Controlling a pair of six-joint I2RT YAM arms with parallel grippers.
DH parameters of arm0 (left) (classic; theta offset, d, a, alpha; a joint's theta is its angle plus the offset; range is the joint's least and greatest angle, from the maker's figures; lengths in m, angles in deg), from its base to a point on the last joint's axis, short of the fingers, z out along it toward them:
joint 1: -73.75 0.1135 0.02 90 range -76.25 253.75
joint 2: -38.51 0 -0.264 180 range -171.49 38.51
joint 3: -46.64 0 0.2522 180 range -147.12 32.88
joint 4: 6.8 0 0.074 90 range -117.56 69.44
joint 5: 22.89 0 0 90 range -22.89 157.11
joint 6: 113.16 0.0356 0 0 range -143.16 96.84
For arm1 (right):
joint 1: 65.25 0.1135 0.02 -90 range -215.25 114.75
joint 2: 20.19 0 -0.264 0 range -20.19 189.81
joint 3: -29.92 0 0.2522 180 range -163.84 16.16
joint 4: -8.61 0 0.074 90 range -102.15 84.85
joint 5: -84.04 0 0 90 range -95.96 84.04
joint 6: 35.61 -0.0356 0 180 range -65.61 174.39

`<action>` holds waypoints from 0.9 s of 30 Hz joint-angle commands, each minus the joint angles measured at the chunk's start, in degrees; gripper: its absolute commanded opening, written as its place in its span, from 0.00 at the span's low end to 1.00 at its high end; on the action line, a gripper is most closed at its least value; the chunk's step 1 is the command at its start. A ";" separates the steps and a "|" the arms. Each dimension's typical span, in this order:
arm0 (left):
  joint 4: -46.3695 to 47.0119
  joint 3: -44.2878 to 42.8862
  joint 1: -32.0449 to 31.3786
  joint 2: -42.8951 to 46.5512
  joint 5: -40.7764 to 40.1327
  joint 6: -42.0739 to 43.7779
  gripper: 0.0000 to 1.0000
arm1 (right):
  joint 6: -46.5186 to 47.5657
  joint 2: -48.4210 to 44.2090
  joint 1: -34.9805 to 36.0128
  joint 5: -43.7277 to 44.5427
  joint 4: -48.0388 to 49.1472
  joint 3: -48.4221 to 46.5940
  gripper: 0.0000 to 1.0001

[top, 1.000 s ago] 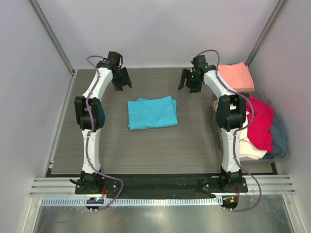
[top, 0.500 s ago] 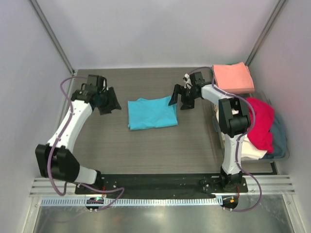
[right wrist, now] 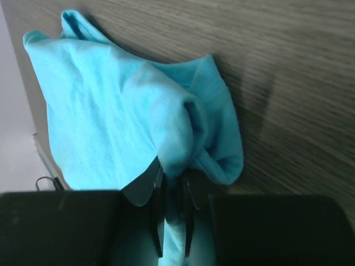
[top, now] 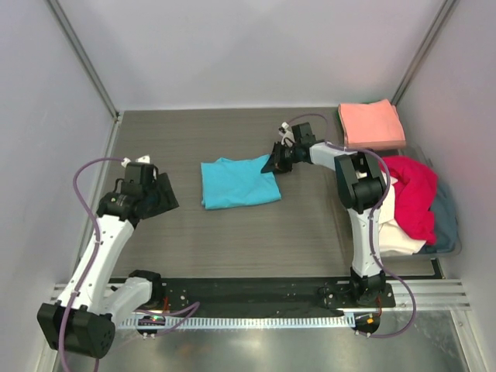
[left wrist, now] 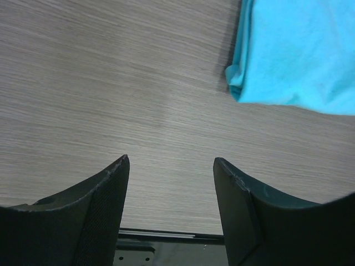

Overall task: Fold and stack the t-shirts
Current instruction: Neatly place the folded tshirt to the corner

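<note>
— So, where is the turquoise t-shirt (top: 239, 182) at the moment?

— Folded into a rough rectangle mid-table, with its long side running left to right. My right gripper (top: 277, 161) is at the shirt's far right corner, fingers pressed together on a bunched fold of the cloth. The wrist view shows the fabric pinched between them.

— And your other arm?

— My left gripper (top: 157, 198) hangs left of the shirt, well apart from it, jaws spread over bare wood grain and holding nothing. Its camera catches only one corner of the shirt. The right arm is the one in contact, so I judge the next pull or lift starts from that corner.

— What about the surface and the room around it?

— The table (top: 232, 248) is flat grey wood grain. The salmon-pink t-shirt (top: 372, 124) lies folded beyond and right of the turquoise one. The red t-shirt (top: 415, 194) is crumpled farther right, past the right arm. Pale walls (top: 232, 54) close in on three sides.
</note>
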 commanded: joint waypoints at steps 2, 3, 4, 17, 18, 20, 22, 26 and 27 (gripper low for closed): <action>2.88 1.10 -0.06 3.38 -2.72 1.04 0.64 | -0.89 0.72 0.32 -1.78 2.89 1.66 0.01; 3.06 1.20 -0.06 3.90 -2.30 0.95 0.66 | -0.54 0.19 -0.03 -1.87 2.10 0.70 0.01; 3.06 1.12 0.02 3.91 -1.51 1.30 0.66 | 0.51 -0.43 -0.47 -1.70 0.10 -1.58 0.01; 4.73 1.99 -0.06 6.89 -0.27 1.48 0.65 | 17.74 -2.81 -10.05 17.80 -27.68 -30.41 0.01; 4.82 2.08 -0.06 6.98 -0.27 1.39 0.65 | 20.62 -2.55 -10.40 19.21 -29.09 -32.34 0.01; 4.91 2.17 -0.06 7.07 0.08 1.39 0.65 | 23.10 -2.28 -11.63 23.78 -31.91 -36.48 0.01; 5.08 2.26 0.03 6.90 0.43 1.48 0.65 | 26.18 -2.72 -12.77 26.76 -32.01 -38.33 0.01; 5.00 2.17 0.02 5.84 1.22 1.65 0.64 | 27.15 -2.81 -16.29 28.01 -32.09 -41.67 0.01; 5.00 2.17 0.03 5.75 1.31 1.65 0.64 | 27.59 -2.81 -18.03 28.18 -32.09 -42.29 0.01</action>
